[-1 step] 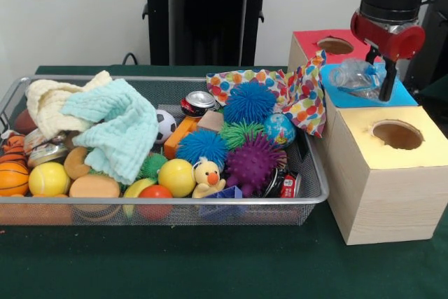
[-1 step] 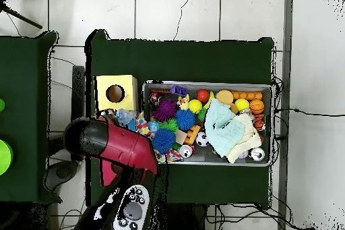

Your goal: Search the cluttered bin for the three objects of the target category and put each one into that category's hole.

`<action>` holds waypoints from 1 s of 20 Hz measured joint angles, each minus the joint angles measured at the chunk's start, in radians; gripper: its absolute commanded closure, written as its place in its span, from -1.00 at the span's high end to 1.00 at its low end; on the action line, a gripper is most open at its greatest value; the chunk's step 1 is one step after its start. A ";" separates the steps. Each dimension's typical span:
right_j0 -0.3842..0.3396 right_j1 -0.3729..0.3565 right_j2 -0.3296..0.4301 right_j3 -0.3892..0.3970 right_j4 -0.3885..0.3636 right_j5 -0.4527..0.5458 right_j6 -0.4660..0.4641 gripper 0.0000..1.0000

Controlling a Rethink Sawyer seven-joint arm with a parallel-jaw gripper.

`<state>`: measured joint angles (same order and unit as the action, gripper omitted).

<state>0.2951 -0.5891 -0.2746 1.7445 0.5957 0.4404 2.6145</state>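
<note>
Item: pincer (image 1: pixel 383 82), which we find over the blue box (image 1: pixel 402 94), its dark fingers apparently closed on a crumpled clear plastic piece (image 1: pixel 357 75), though we cannot fully see the grip. The plastic rests on the blue top, whose hole it hides. Item: wire bin (image 1: pixel 308 197) on the green worktop (image 1: pixel 210 264), with spiky balls, cloths and cans. Risk, as we judge it: light plastic may snag a finger or settle on the rim rather than drop in.
</note>
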 measured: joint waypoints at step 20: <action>-0.107 -0.074 0.142 0.130 0.017 -0.146 0.000 -1.00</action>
<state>0.1880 -0.6626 -0.1327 1.8744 0.6124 0.2942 2.6145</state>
